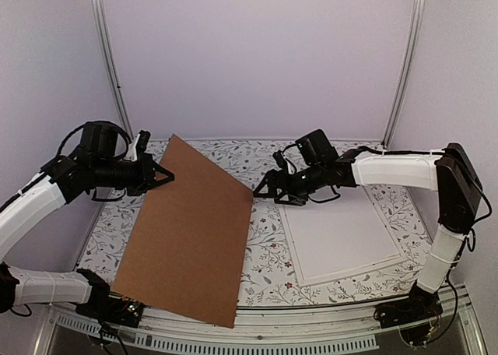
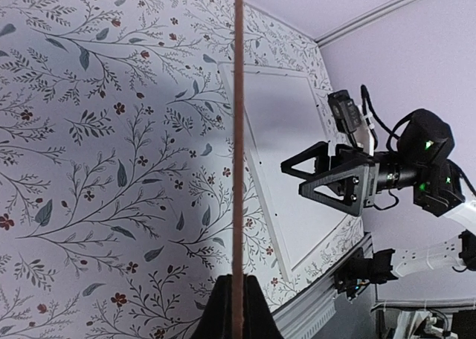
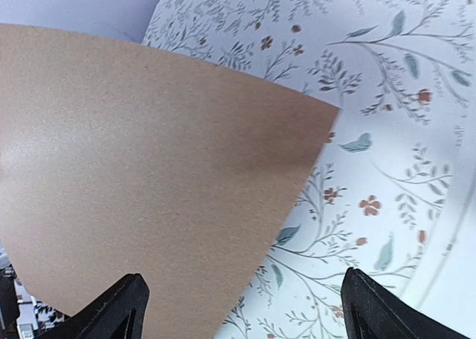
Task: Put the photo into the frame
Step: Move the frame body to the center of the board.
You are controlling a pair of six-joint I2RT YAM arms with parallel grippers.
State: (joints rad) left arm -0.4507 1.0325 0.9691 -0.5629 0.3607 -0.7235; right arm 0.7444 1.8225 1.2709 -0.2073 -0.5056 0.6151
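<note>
Frame (image 1: 342, 238) lies flat on the right half of the floral table (image 1: 268, 250), near its front edge. My left gripper (image 1: 165, 176) is clamped on the brown backing board (image 1: 191, 230), holding it tilted above the left half. My right gripper (image 1: 261, 190), jaws spread, hovers just beside the board's right edge.

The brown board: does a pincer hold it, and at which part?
The left pincer is shut on the brown board, pinching its left edge near the far corner. The right pincer is open and holds nothing.
</note>
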